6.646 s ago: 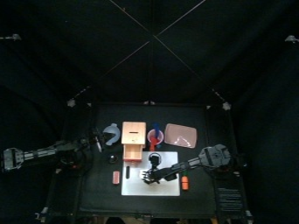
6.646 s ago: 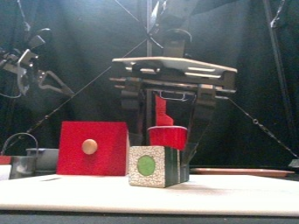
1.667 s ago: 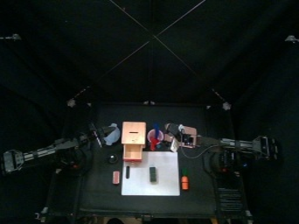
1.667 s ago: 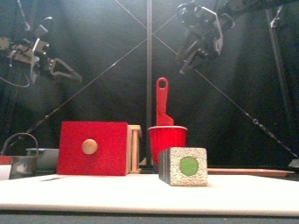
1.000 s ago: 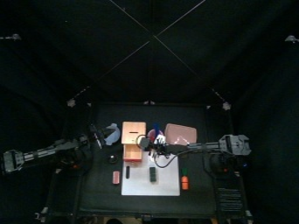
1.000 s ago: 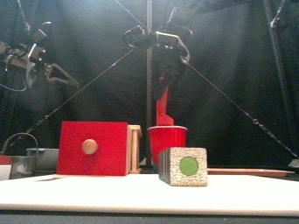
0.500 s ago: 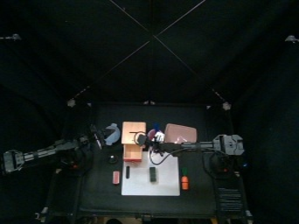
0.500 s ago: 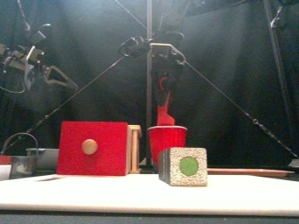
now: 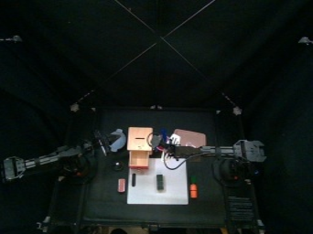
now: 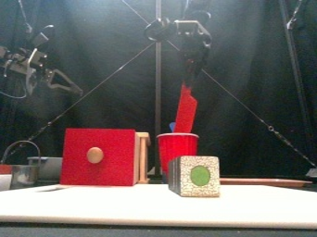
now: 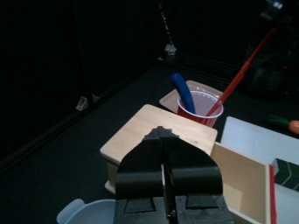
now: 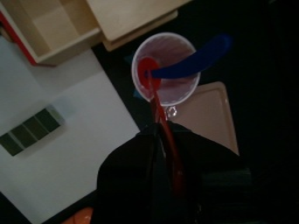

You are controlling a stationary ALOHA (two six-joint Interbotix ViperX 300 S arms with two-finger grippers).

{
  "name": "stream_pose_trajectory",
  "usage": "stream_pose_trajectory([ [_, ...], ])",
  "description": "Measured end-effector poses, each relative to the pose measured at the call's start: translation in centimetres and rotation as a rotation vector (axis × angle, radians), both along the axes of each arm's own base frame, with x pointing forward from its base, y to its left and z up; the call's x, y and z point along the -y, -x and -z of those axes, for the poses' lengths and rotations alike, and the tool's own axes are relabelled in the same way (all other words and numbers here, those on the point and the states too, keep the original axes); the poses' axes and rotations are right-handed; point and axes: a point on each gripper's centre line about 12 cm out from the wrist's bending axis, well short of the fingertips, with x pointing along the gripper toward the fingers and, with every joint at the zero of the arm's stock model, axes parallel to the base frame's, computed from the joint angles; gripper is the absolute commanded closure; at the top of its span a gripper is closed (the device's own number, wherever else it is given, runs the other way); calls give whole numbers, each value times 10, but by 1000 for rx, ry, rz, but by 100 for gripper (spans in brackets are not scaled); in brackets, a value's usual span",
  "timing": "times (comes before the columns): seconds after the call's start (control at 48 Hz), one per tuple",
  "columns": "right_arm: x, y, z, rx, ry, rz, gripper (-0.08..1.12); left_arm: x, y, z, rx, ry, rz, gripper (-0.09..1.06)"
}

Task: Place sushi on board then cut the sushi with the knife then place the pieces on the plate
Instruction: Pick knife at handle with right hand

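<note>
Front view: right hand [image 10: 191,65] clamped on handle end of red knife [image 10: 183,106], blade tip at mouth of red cup [image 10: 177,148]. Draw upward along knife axis until tip clears rim; avoid tipping cup or snagging blue knife [image 12: 193,59]. Hold grip firm to prevent blade swinging. Knife axis: steep, near upright, handle up and leaning right, tip down. Sushi [image 9: 160,180]: on white board [image 9: 145,194], long axis front-to-back, green-centred end facing front. Left hand [image 11: 163,138]: parked at desk left, jaws pressed together, empty.
</note>
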Motion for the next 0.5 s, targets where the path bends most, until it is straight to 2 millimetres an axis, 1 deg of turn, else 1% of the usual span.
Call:
stream_pose_trajectory([
  [0.083,-7,16,-13,93,-7,-38,46,0,-1,-3,7,-3,0,87],
  [0.125,-10,24,-14,130,-24,-52,46,0,-1,-3,8,-5,1,87],
  [0.188,-15,36,-11,168,-58,-68,46,-1,-1,-5,11,-5,0,87],
  [0.375,-30,60,7,284,-183,-104,46,-1,-3,-10,25,-9,1,87],
  [0.5,-36,71,29,286,-242,-109,46,-2,-4,-14,34,-14,1,87],
])
